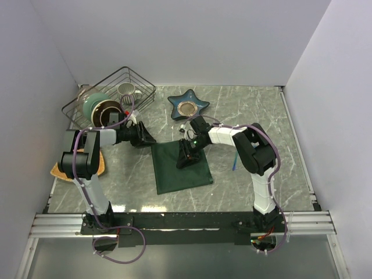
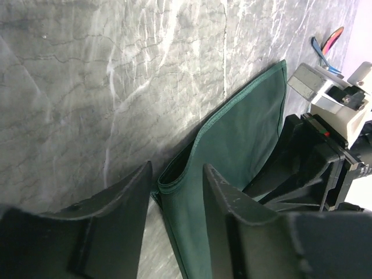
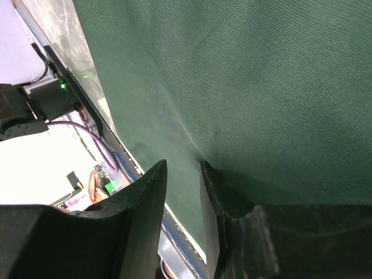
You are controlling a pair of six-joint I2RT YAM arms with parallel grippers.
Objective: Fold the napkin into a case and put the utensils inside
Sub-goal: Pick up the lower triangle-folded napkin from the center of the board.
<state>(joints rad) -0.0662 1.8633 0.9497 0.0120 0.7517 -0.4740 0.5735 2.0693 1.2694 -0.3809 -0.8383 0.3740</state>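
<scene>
The napkin (image 1: 181,168) is dark green woven cloth with a stitched hem. It lies flat on the table (image 1: 261,110) between the two arms as an uneven four-sided sheet, narrower at its far end. The left wrist view shows a doubled, hemmed edge at its far left corner.

The left gripper (image 2: 177,168) sits at that corner. Its black fingers (image 2: 125,209) are spread apart, with the hemmed corner in the gap between them.

The right gripper (image 3: 183,165) is down on the middle of the cloth. Its fingers are close together with a narrow gap, and a crease runs to one fingertip. Whether it pinches the cloth cannot be told.

The utensils (image 2: 326,45), one blue and one pink and both slim, lie on the table to the right of the napkin, apart from it.

The table has a grey-green marble pattern with white veins. Beyond the napkin is a glossy blue star-shaped dish (image 1: 201,106) with a tan centre. At the far left, a wire basket (image 1: 145,87) holds a pale green plate (image 1: 92,104) and a grey mug (image 1: 126,90). An orange-tan mat (image 1: 100,165) lies under the left arm.
</scene>
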